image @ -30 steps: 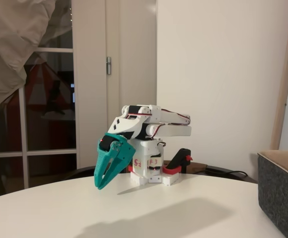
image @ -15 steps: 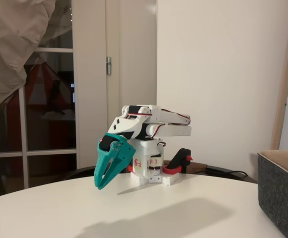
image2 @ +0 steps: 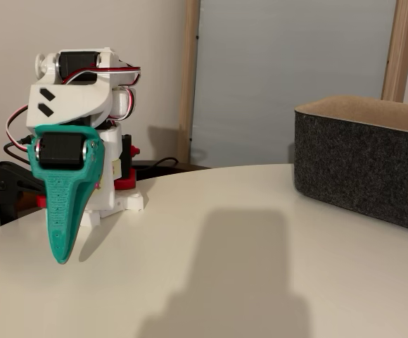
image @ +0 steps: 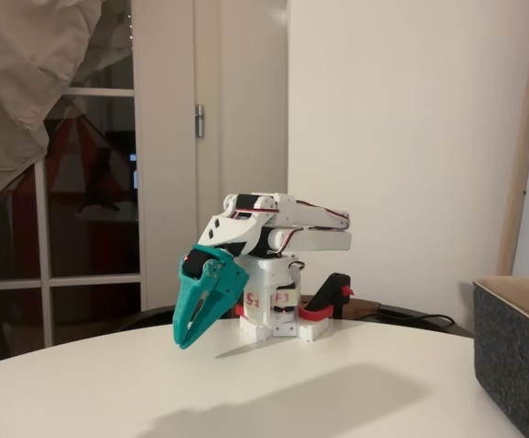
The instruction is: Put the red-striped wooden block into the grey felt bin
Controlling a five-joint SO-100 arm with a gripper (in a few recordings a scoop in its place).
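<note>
Claw point(image: 184, 341) is seen folded low, tip just above the table point(image2: 260, 232), fingers pressed together, nothing pinched. Bin point(image2: 362, 158) sits well apart, rightward in both fixed views. No block is spotted; whole task judged undone.

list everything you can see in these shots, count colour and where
grey felt bin: one, dark grey felt with a tan lining, on the table at the right edge in both fixed views
table: one, white, round-edged, across the foreground in both fixed views
clamp: one, black with red parts, at the table's far edge beside the arm's base
door: one, white with a metal fitting, behind the arm, beside dark window panes
cloth: one, beige, hanging at upper left
arm: one, white with red base parts, folded low at the back of the table
gripper: one, teal, fingers together, tip pointing down close above the table, holding nothing
</note>
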